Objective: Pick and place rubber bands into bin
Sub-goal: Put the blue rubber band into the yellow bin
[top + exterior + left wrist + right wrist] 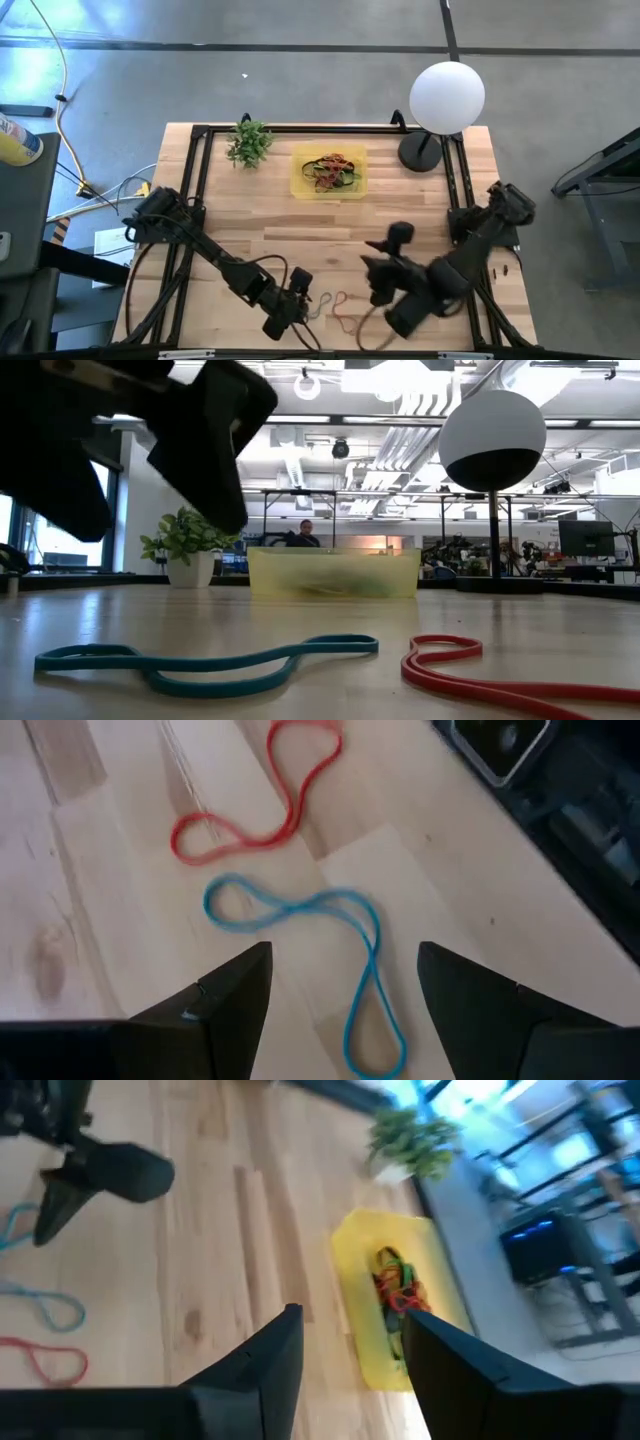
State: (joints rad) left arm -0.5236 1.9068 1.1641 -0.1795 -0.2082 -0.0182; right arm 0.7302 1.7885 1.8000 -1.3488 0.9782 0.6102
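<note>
A blue rubber band [330, 955] lay pinched into a flat figure-eight beside a red rubber band [262, 795] — the left gripper [345, 995] hung above, fingers apart, the right gripper [350, 1350] likewise parted.

The right gripper [350, 1355] has its two dark fingers [265, 1365] parted, nothing between them, over the pale wooden table [220, 1230]. Past them lies the yellow bin [365, 1295] with a heap of red, green and dark rubber bands [398, 1295] inside. A green plant [410, 1140] stands beyond the bin. The other arm's gripper [75, 1180] hangs above a blue band [45, 1305] and a red band [50, 1360] lying loose on the wood
</note>
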